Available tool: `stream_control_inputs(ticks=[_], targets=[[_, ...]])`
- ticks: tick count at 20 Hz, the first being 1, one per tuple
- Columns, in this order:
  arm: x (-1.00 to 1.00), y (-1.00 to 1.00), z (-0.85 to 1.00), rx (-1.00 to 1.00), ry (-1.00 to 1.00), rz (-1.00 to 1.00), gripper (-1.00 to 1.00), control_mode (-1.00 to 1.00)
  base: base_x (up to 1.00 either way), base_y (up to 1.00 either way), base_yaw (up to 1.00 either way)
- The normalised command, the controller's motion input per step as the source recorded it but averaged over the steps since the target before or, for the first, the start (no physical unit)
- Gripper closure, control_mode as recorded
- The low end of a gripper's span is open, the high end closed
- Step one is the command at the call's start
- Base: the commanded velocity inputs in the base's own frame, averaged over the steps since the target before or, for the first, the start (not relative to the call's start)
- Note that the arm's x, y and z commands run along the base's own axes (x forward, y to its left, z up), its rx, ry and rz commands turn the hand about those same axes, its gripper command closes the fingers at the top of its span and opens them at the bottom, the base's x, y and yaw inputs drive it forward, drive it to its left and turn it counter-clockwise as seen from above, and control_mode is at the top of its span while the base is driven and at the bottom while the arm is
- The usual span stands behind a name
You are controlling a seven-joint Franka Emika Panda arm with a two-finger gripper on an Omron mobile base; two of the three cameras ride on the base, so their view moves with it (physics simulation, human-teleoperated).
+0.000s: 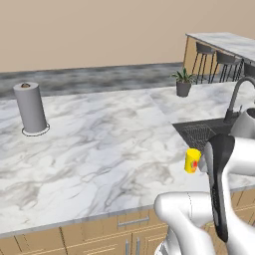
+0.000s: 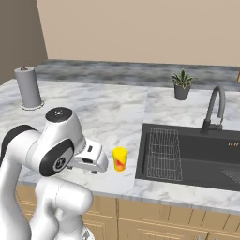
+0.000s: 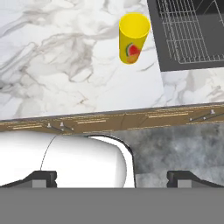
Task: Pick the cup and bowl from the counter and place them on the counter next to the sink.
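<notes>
Cup (image 3: 134, 38) first: the small yellow one with the red-orange mark stands upright on the marble counter (image 1: 99, 144), just beside the sink (image 2: 197, 154), near the counter's front edge. From the hand's own camera it sits at about one o'clock, with the wire rack (image 3: 188, 30) in the basin off at two o'clock. It stands apart from everything; nothing touches it.

The gripper (image 3: 112, 177) hangs back over the cabinet fronts, short of the counter's edge, its two dark fingertips (image 3: 41, 177) spread as wide as they go, with nothing between them. That wide spread looks like readiness for the cup's round body, I'd judge, since the cup tapers only slightly and needs room on both sides.

From the left base view a paper towel roll (image 1: 31, 108) stands at about ten o'clock, far across the marble, and a small potted plant (image 1: 184, 82) sits behind the sink near the curved tap (image 2: 213, 110). Both are well apart from the cup, so the approach seems open.

I cannot see a bowl anywhere from here.
</notes>
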Motion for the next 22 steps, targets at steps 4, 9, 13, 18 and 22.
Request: stream_control_inputs(ticks=[4, 9, 13, 18, 22], targets=[[0.00, 0.00, 0.00, 0.00, 0.00, 0.00, -1.00, -1.00, 0.00, 0.00, 0.00], [0.00, 0.00, 0.00, 0.00, 0.00, 0.00, -1.00, -1.00, 0.00, 0.00, 0.00], [0.00, 0.00, 0.00, 0.00, 0.00, 0.00, -1.00, 1.00, -0.02, 0.00, 0.00], [0.00, 0.00, 0.00, 0.00, 0.00, 0.00, -1.00, 1.00, -0.82, 0.00, -0.03], [0.00, 0.00, 0.00, 0.00, 0.00, 0.00, -1.00, 1.00, -0.99, 0.00, -0.06]])
